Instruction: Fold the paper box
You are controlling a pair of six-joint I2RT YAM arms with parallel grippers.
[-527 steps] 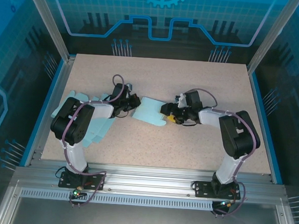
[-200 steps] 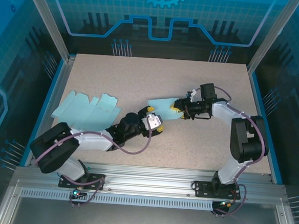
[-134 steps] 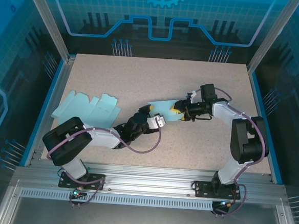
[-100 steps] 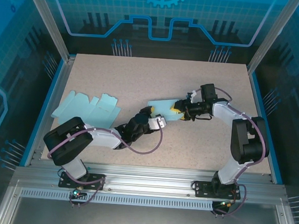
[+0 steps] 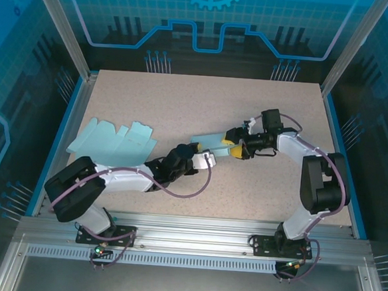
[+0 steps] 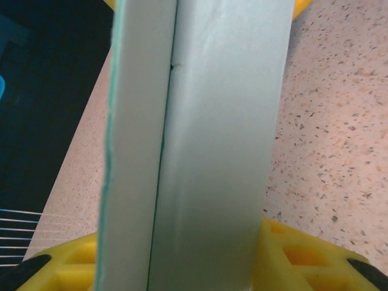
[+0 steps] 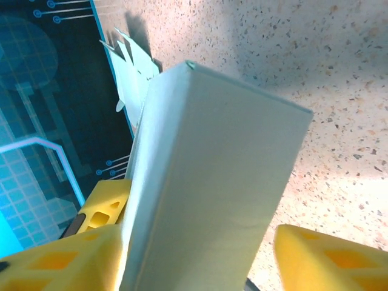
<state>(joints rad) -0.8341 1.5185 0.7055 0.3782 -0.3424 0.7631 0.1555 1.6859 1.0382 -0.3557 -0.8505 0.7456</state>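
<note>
the paper box [image 5: 211, 142] is held up above the middle of the table [image 5: 263, 104], a long pale blue-green piece stretching between the two grippers. the left gripper [image 5: 197, 152] is coming in from the near left and is clamping the box's left end. in the left wrist view its yellow pads [image 6: 303, 264] are pressing on both sides of the box, with no gap showing. the right gripper [image 5: 232, 148] is sitting at the box's right end with its jaws apart. in the right wrist view the box is leaning against one yellow finger [image 7: 66, 260], while a strip of bare table is showing between the box and the other finger. a sharp folded corner of the box is facing that camera. flat paper sheets [image 5: 114, 142] are lying well apart from the box, at the table's left side.
</note>
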